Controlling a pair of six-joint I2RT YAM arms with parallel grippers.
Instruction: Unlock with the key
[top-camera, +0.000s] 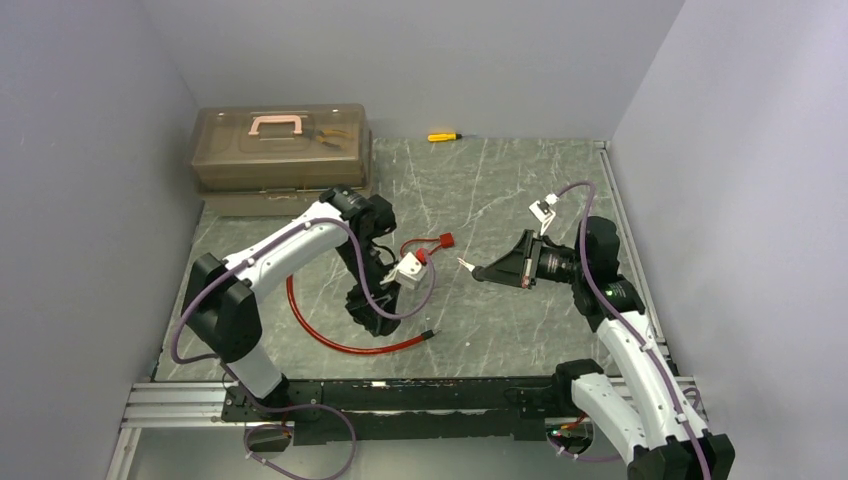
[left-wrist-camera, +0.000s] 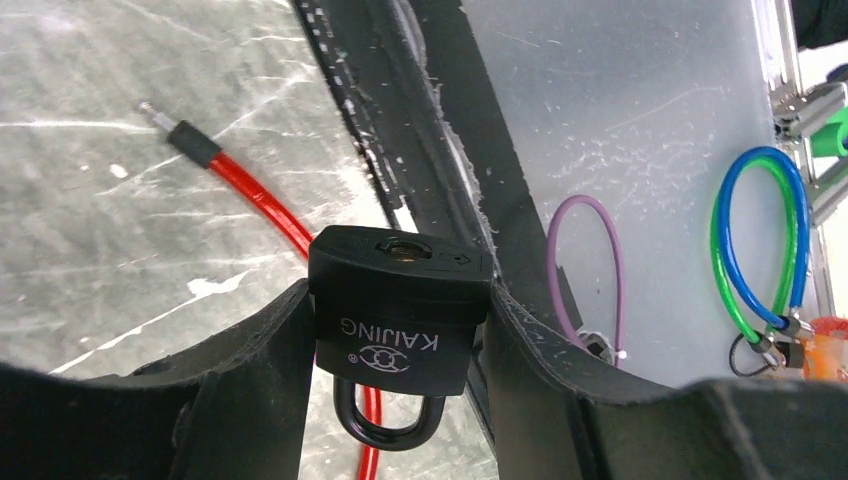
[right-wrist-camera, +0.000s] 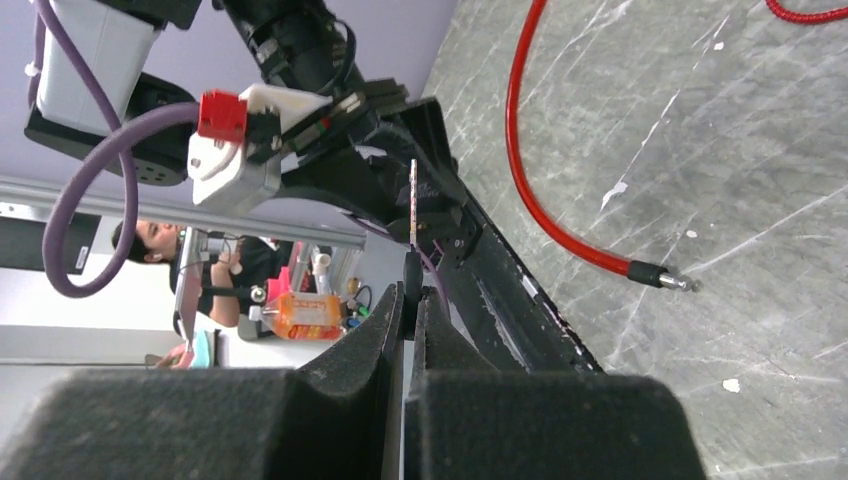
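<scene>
The left gripper (left-wrist-camera: 392, 312) pinches a black padlock (left-wrist-camera: 400, 268) by its sides, keyhole facing outward; a red cable (left-wrist-camera: 262, 203) shows through its shackle. The right gripper (right-wrist-camera: 410, 300), fingers pressed on the key (right-wrist-camera: 413, 195), holds it near the padlock, apparently not yet inserted. The lock reads "KAIJING".

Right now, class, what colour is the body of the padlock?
Black. The padlock shows best in the left wrist view.

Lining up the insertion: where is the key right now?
The key is pinched in the right gripper, mid-table in the top view, its blade pointing at the padlock held in the left gripper, not yet touching it.
</scene>
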